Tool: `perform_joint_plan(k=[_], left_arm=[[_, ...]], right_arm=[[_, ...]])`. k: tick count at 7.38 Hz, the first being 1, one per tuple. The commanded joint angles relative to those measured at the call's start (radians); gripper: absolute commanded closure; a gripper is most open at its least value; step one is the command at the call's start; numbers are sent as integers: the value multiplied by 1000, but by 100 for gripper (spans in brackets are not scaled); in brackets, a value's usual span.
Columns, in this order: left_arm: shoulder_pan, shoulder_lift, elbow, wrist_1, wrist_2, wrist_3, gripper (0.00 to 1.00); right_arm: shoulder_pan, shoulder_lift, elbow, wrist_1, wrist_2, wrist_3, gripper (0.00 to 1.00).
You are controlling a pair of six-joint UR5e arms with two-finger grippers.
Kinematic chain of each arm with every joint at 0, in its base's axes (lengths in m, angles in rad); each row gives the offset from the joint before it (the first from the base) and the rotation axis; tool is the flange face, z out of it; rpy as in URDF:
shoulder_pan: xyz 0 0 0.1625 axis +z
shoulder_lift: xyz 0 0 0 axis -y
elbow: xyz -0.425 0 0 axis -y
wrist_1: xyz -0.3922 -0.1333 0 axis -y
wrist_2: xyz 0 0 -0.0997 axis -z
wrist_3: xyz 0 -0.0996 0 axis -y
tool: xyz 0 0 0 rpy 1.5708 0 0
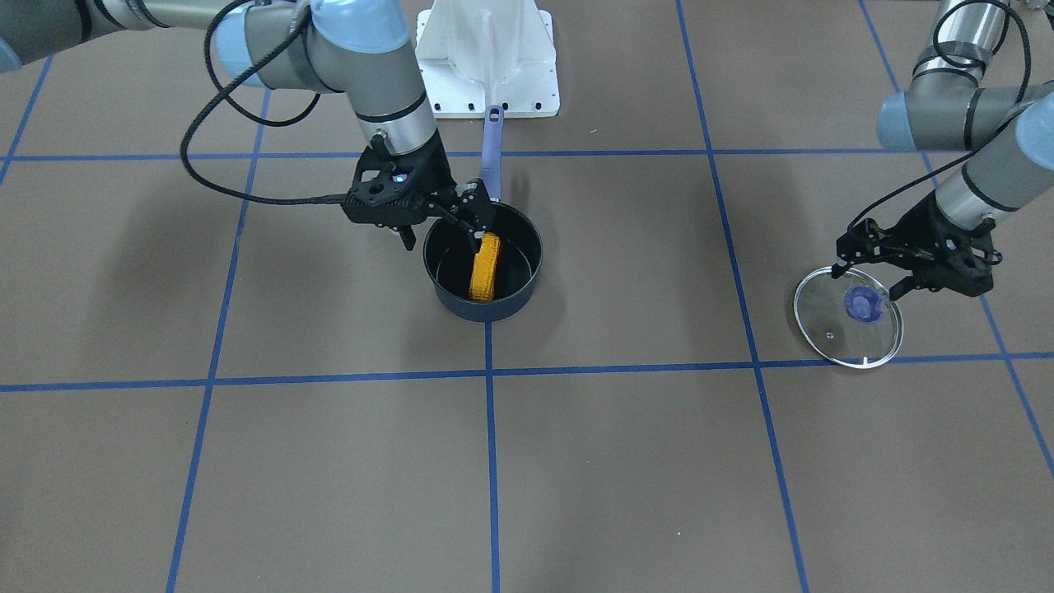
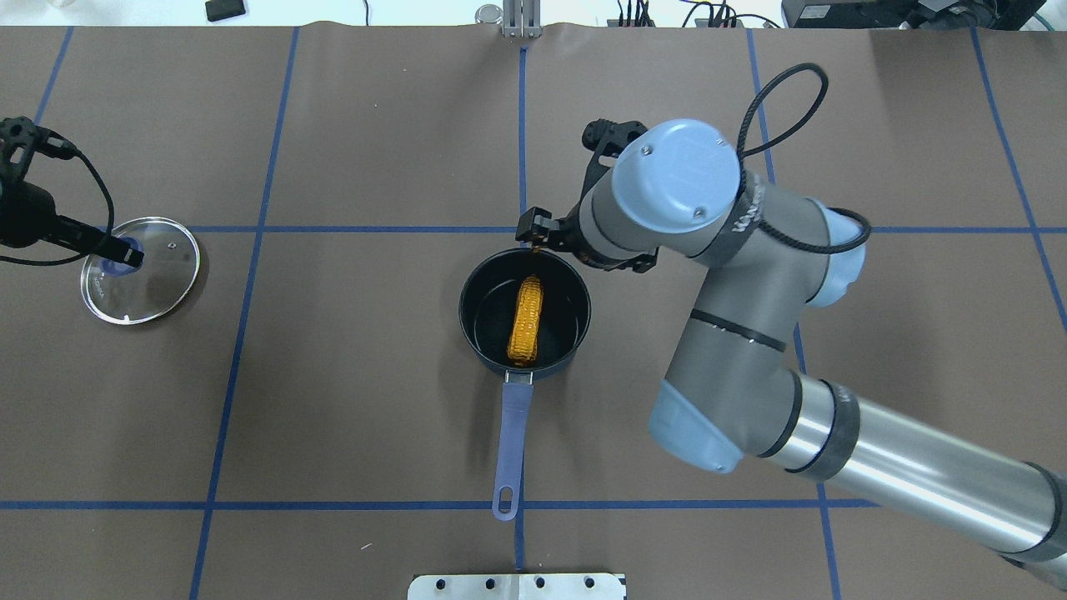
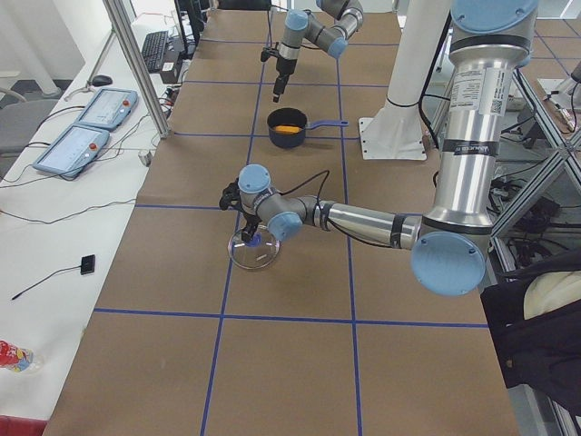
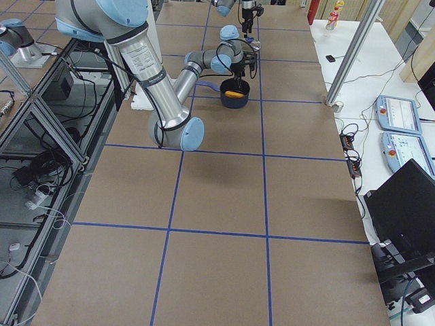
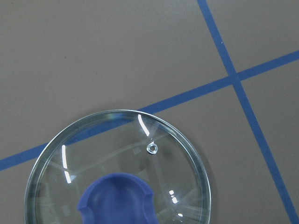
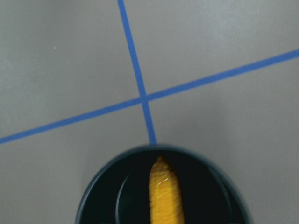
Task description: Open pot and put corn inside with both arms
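Note:
The dark navy pot [image 1: 517, 290] stands open near the table's middle, its purple-blue handle [image 2: 510, 446] pointing to the robot's base. The yellow corn [image 2: 527, 321] lies inside it, one end leaning toward the rim; it also shows in the right wrist view [image 6: 164, 196]. My right gripper [image 1: 445, 235] is open and empty over the pot's edge, just above the corn's end. My left gripper [image 1: 870, 278] is open, its fingers on either side of and slightly above the purple knob [image 1: 863, 305] of the glass lid [image 2: 167, 279], which lies flat on the table.
The lid lies far toward the robot's left, well apart from the pot. A white robot base plate [image 1: 487, 78] sits just beyond the handle's tip. Blue tape lines cross the brown table cover.

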Motion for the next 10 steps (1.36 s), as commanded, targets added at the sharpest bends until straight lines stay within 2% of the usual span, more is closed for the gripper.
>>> perform_joint_plan(k=[1,2,3,6,8,9,10], left_arm=[[-84,-4,0,41,-64,52,2],[-136,-19,-4,124,-81,145,2],[-209,-40,-4,229,-92,292,2],[-402,-140,10,604,-101,657,2],[-473,-148,9,720,-106,776,2],[-498,-148,12,736,-106,805,2],[-512,-148,16,740,-103,810,2]], right_arm=[[207,-95,20,5,133,-300,0],[327,-115,-7,3,224,-438,0],[425,-121,-73,3,296,-561,0],[657,-146,-237,3,456,-900,0],[760,-195,-302,3,522,-1047,0],[814,-201,-352,2,522,-1168,0],[855,-203,-412,3,521,-1210,0]])
